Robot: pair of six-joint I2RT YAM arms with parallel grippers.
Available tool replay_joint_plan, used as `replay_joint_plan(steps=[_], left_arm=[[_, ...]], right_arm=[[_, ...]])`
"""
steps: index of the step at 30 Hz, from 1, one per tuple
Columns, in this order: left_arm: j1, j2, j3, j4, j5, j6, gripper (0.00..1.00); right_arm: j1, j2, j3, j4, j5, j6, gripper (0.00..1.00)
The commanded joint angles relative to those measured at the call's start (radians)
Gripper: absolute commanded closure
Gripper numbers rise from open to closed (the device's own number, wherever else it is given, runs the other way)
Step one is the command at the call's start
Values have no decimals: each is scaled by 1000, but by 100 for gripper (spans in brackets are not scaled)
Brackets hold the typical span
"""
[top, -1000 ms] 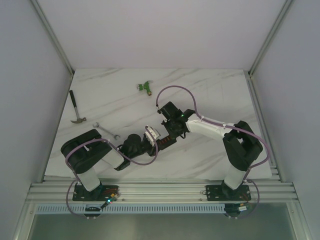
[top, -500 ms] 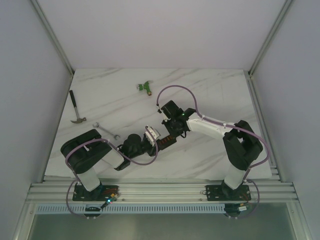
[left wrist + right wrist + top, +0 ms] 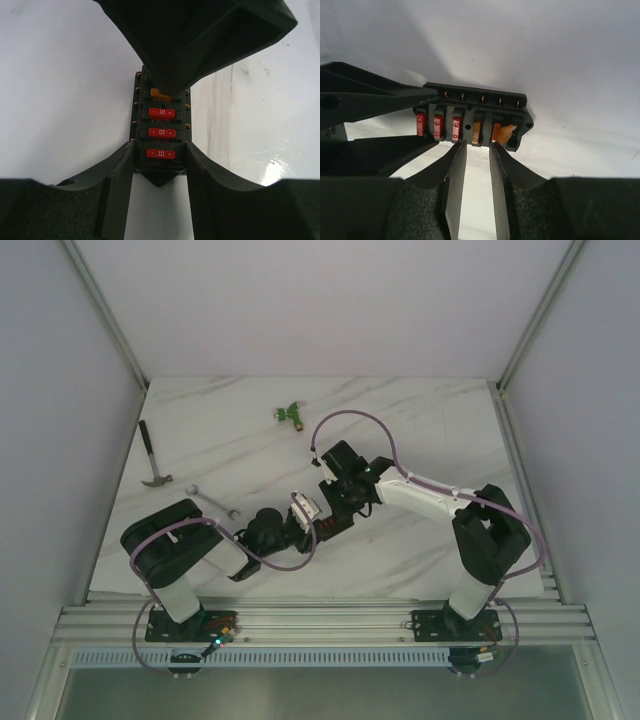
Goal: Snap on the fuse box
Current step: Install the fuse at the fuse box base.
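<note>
Centrally, one fuse box (image 3: 142, 125), three red fuses (image 3: 161, 132), left gripper (image 3: 160, 154) clamping it, right gripper (image 3: 476, 150) parted.

A robot test cell in a lab or workshop is shown. A white marble-patterned table (image 3: 430, 430) is enclosed by plain pale panels (image 3: 300, 300) held in aluminium framing (image 3: 105, 310). At 6 o'clock, a left arm (image 3: 180, 550) and a right arm (image 3: 485, 540) are bolted to a slotted metal rail (image 3: 320, 625). A hammer (image 3: 152, 462) and a wrench (image 3: 212, 501) are laid at 9 o'clock, a green connector (image 3: 290, 414) at 12 o'clock, and a fuse box (image 3: 327, 527) near the centre.
</note>
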Motion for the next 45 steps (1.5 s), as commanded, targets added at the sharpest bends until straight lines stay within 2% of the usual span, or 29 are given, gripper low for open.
replay_joint_plan(steps=[1,10,24,45], left_arm=[[-9,8,5,-70,43,3,53],[-9,7,4,-74,43,4,53],[-8,7,5,-75,44,3,53],[-8,4,1,-77,45,1,54]], right_arm=[[2,-36,10,15,-38,25,68],[1,-45,14,8,85,54,67],[5,17,18,27,112,121,67],[1,34,-8,19,176,149,80]])
